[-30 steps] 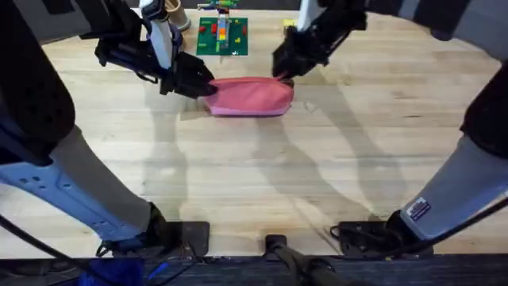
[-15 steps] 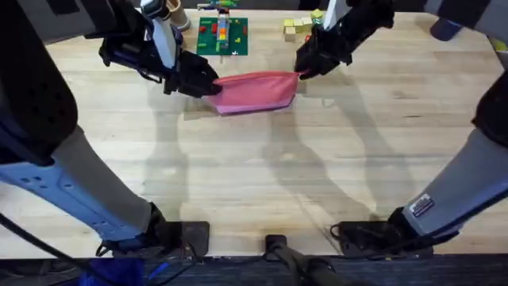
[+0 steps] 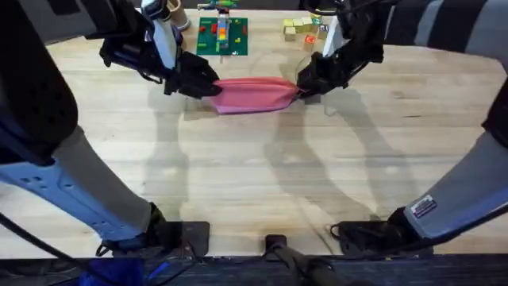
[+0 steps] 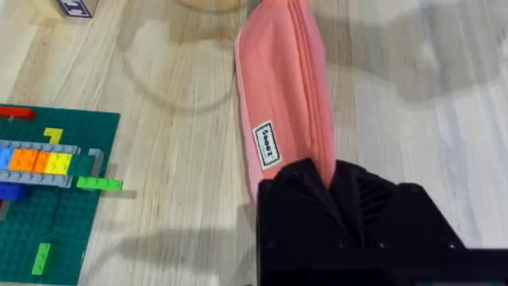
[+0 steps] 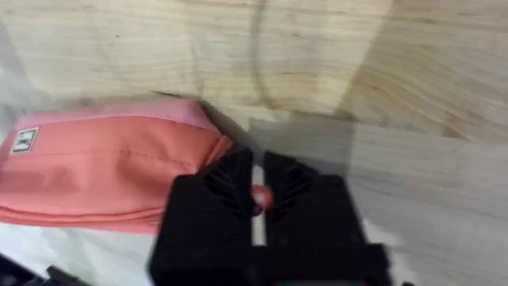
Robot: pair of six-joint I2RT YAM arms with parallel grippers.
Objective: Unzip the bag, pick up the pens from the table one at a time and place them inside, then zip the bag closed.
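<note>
Where both grippers pinch its ends, the pink bag [image 3: 252, 94] stretches flat, zipped.

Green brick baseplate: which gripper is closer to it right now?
Left. The left gripper sits just in front of the green baseplate, clamping the bag; the right gripper is farther, at the bag's other end.

the overhead camera looks down and forward from above the arm bases, taking in the whole light wooden plank table [image 3: 254, 175]. each wrist camera sits close over its own black fingers — both also share the oblong pink fabric pouch [image 4: 282, 103] [image 5: 103, 171] [image 3: 252, 94].
</note>
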